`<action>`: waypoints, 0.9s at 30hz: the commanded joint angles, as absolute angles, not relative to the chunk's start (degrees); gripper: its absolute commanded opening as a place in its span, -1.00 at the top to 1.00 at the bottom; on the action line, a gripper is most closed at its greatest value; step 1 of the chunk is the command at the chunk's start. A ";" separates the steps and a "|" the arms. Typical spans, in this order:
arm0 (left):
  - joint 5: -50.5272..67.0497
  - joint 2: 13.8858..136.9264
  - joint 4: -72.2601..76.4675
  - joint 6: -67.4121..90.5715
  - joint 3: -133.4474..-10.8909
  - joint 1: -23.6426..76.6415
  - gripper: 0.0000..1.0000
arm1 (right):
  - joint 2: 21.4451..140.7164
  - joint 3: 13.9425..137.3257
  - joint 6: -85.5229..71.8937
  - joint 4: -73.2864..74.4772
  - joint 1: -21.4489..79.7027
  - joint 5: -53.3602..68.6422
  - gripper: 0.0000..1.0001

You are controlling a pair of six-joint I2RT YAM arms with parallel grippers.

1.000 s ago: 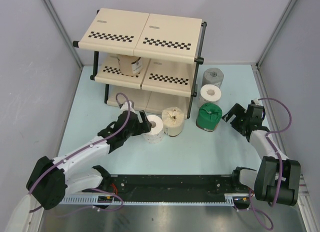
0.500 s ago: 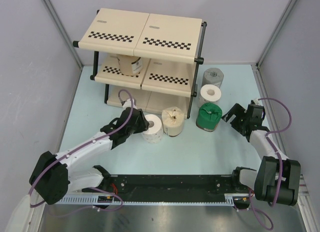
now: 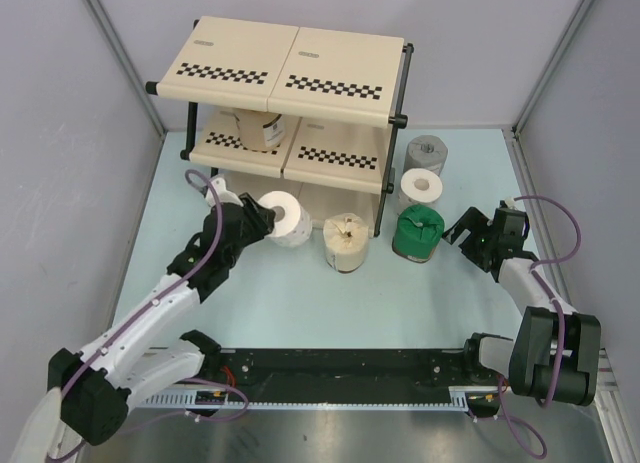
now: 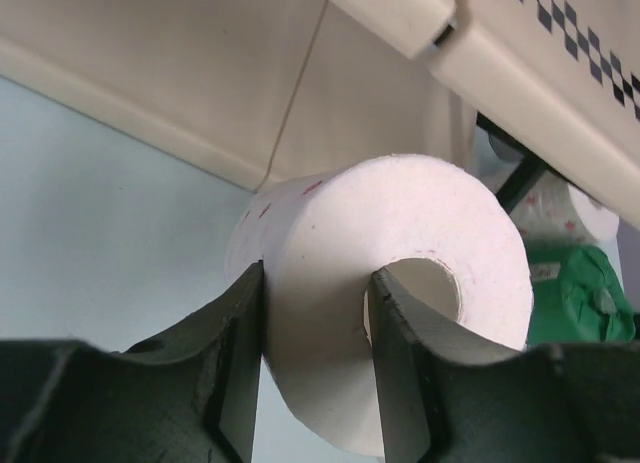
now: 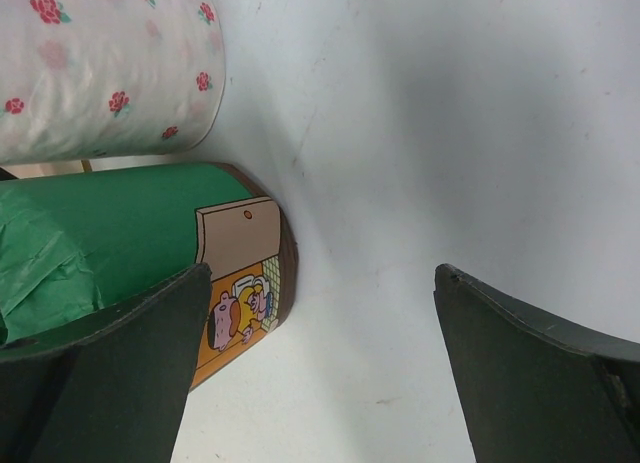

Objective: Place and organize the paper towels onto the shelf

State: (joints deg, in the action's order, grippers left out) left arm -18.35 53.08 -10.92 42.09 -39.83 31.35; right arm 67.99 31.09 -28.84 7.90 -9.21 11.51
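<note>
Left gripper [image 3: 262,219]: is clamping the white roll [image 3: 283,219], one finger in its centre hole, the other on the outer wall
White roll: is tilting just in front of the shelf [image 3: 290,58], toward the far left corner
Right gripper [image 3: 468,233]: is gaping wide near the right edge, just beside the green-wrapped roll [image 3: 417,233]
Other rolls: tan roll [image 3: 262,128] is sitting on the middle tier; second tan roll [image 3: 346,243], second white roll [image 3: 421,188] and grey roll [image 3: 427,151] are standing on the tabletop [image 3: 300,303]
</note>
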 commanded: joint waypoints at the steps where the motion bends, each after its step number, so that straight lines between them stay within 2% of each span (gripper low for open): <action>1: -16.97 55.53 -1.68 44.38 -40.61 26.64 0.13 | 68.20 32.52 -29.44 6.24 -9.14 12.66 -0.95; 9: -11.78 66.24 11.76 47.37 -42.18 21.88 0.13 | 68.82 32.52 -29.18 6.24 -9.32 12.30 -0.95; 15: -9.85 76.88 15.99 48.25 -47.10 21.80 0.16 | 68.73 32.52 -29.09 6.42 -9.40 12.04 -0.95; 27: -8.17 86.57 20.65 47.90 -53.09 21.80 0.17 | 69.26 32.52 -29.00 6.42 -9.40 12.04 -0.95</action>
